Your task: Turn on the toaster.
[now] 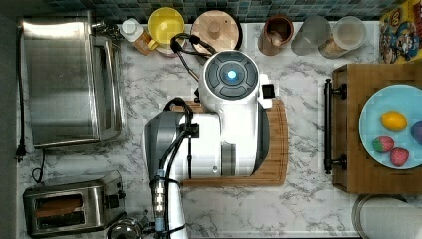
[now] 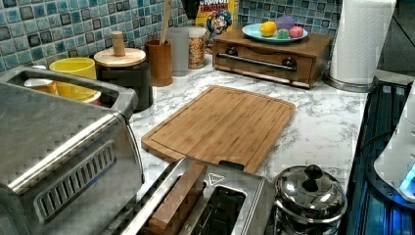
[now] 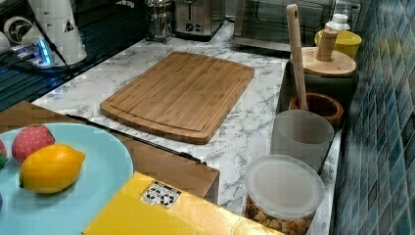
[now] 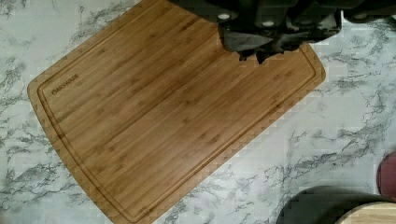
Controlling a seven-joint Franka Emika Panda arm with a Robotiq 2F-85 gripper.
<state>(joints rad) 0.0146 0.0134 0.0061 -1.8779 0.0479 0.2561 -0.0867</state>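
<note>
While poised high above the cutting board (image 1: 276, 149) mid-table (image 1: 308, 209), hand (image 4: 275, 44) unreadable: cannot tell whether clenched or released. Toaster (image 1: 69, 204) well apart at the top view's lower left corner, slots running left-right, black lever (image 1: 117, 200) facing the arm (image 1: 209, 144).

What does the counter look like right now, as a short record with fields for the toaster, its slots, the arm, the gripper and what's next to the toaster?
toaster: bottom left corner of the top view, lever end facing the top view's right
slots: one holds a brown slice, the other looks empty
arm: above the cutting board
gripper: over the board, away from the toaster
neighbours: toaster oven, steel lidded pot
</note>
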